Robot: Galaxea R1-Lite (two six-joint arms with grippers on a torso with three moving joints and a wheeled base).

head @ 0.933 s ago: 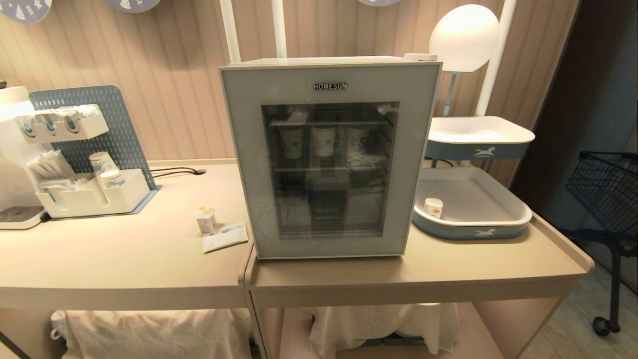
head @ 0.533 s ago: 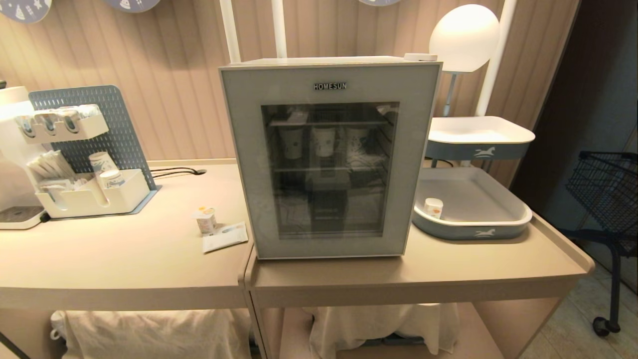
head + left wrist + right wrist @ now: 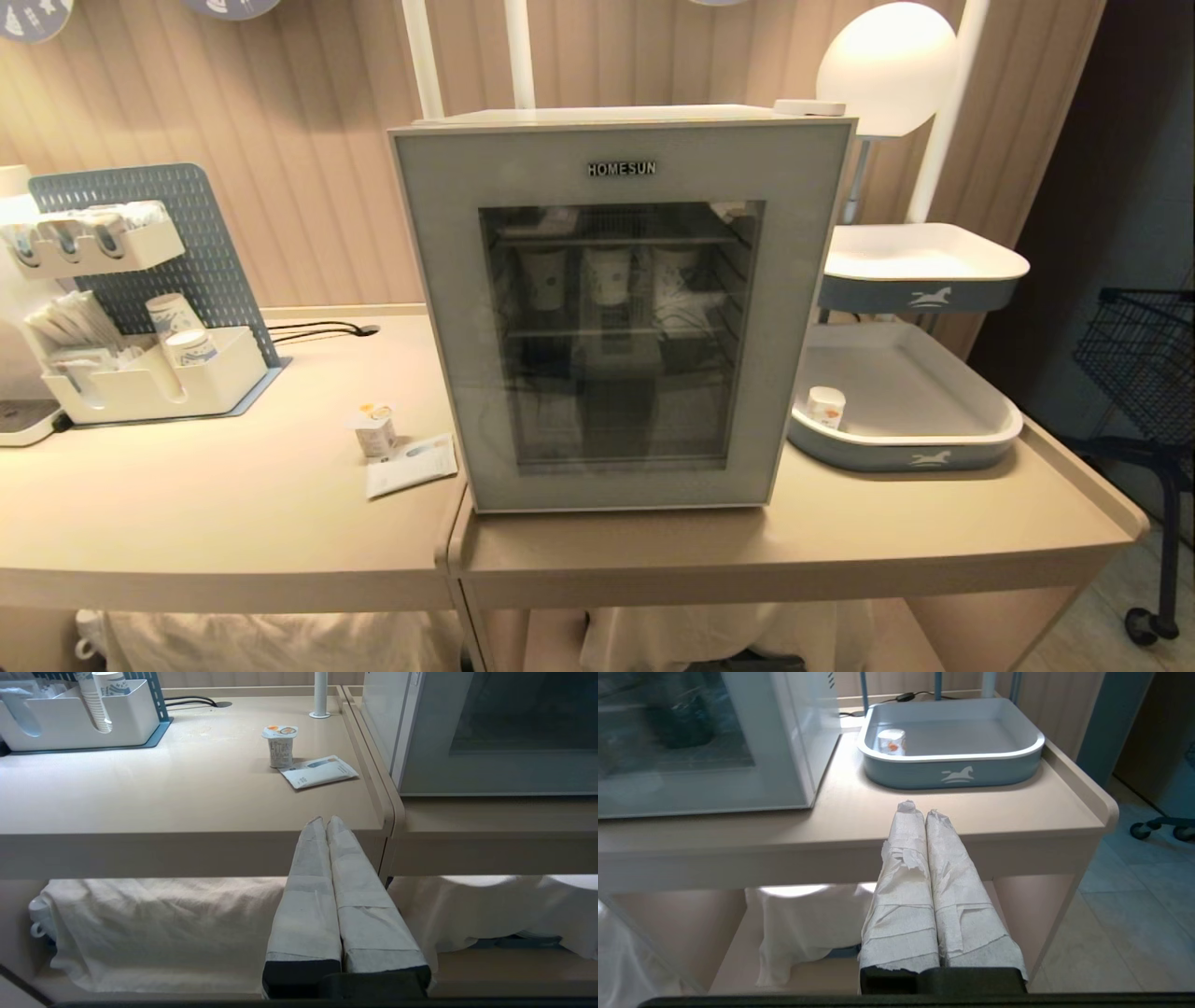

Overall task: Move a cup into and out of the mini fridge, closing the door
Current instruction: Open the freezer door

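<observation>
**Door closed, both arms parked short of the counter**

A ribbed beige wall backs a tan counter (image 3: 233, 504) made of two joined sections. Reading left to right in the head view: at about nine o'clock stands a white organizer (image 3: 149, 383) holding blue-printed paper cups; at about eight o'clock from the fridge sits one cup (image 3: 374, 433) touching a flat white packet (image 3: 411, 464); at centre is the mini fridge (image 3: 621, 308), its door (image 3: 439, 308) flush and closed, with paper cups dimly seen on the upper wire shelf. At three o'clock a blue-grey tray (image 3: 910, 455) holds a second cup (image 3: 825, 407) by its left wall.

The left end effector (image 3: 325, 820) and right end effector (image 3: 916, 808) both hang below and in front of the counter edge, wrapped fingers pressed together, holding nothing.

The first step is likely opening the door. No handle is visible, so it would be best to find the door's free edge and swing it fully clear before reaching for a cup.
</observation>
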